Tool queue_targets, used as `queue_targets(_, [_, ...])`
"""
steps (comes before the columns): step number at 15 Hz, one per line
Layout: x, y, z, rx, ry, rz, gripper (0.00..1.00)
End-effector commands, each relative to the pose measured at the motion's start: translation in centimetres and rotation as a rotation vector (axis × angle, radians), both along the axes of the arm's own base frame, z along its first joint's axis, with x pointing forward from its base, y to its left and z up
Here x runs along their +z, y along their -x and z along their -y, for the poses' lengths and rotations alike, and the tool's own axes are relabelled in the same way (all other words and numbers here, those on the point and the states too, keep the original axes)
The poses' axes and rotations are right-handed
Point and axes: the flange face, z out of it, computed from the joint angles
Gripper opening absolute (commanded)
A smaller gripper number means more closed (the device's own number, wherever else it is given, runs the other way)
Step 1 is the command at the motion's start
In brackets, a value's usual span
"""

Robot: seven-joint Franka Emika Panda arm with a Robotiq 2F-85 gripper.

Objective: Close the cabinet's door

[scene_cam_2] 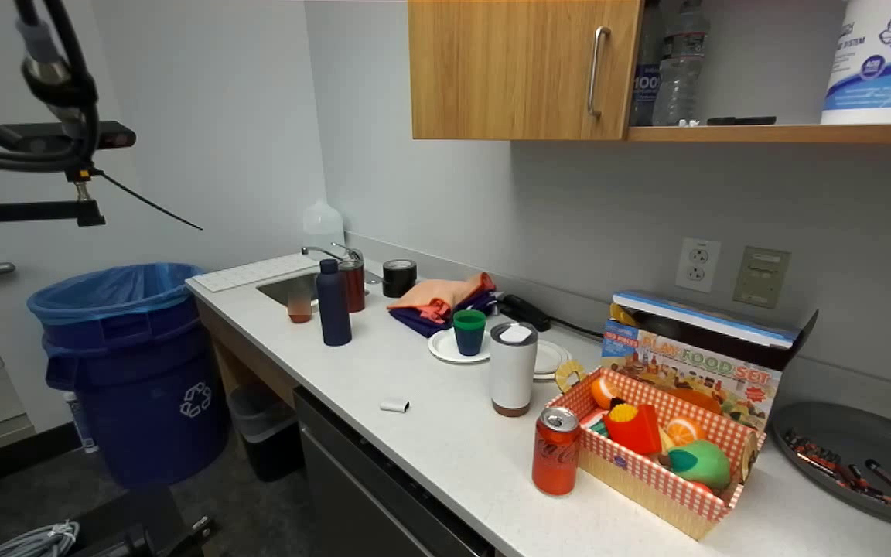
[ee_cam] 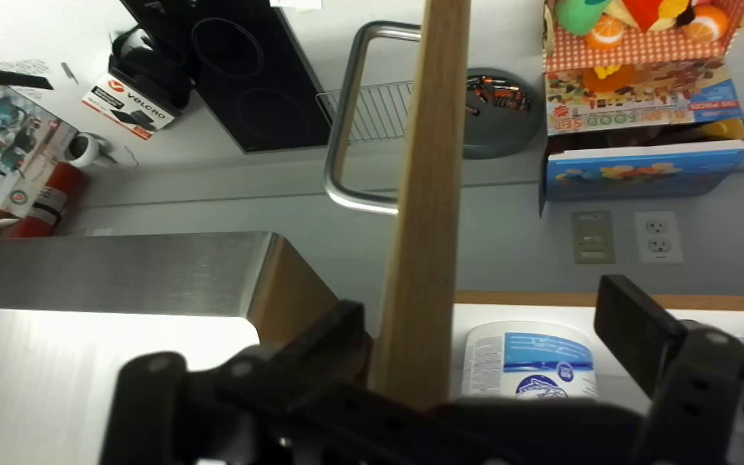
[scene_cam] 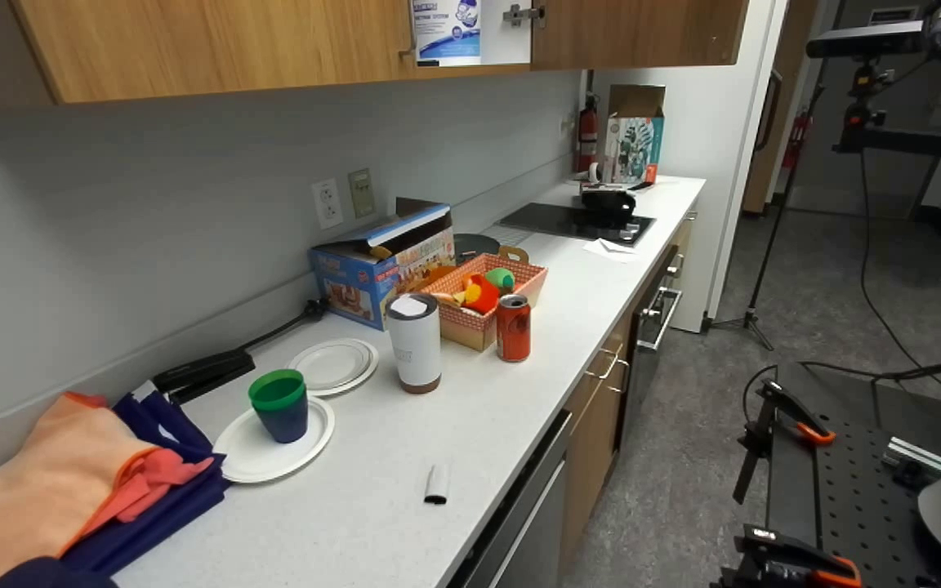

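One gripper point(ee_cam: 482, 316), fingers point(ee_cam: 635, 336) wide apart, door edge point(ee_cam: 432, 200) showing btwn; we shd push gently from handle point(ee_cam: 345, 116) side, following door's arc.

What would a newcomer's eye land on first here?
Probably the open cabinet door, edge-on in the wrist view, appearing between the fingers of the open gripper. Next, in both exterior views, the checkered basket of toy food on the counter. Then, in an exterior view, the blue bin beside the counter.
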Motion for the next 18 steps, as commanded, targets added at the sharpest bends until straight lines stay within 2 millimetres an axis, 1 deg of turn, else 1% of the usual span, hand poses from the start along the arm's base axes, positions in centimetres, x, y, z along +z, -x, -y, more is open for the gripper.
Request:
queue_targets(1, [0.3,-1.7,-2.2,0.093,0.004,-0.005,1.00])
queue_targets(4, [0.6,-2.9,-4.0,0.124,0.009,-0.010,1.00])
queue_targets(7, [0.7,-4.6,-6.2,0.161,0.020,-0.008,1.00])
queue_targets(10, [0.8,-6.4,-9.2,0.217,0.027,-0.012,1.00])
queue_targets(14, [0.6,-9.4,-12.6,0.275,0.055,-0.007,1.00])
queue_targets(18, [0.5,-12.4,-14.7,0.278,0.083,0.052,1.00])
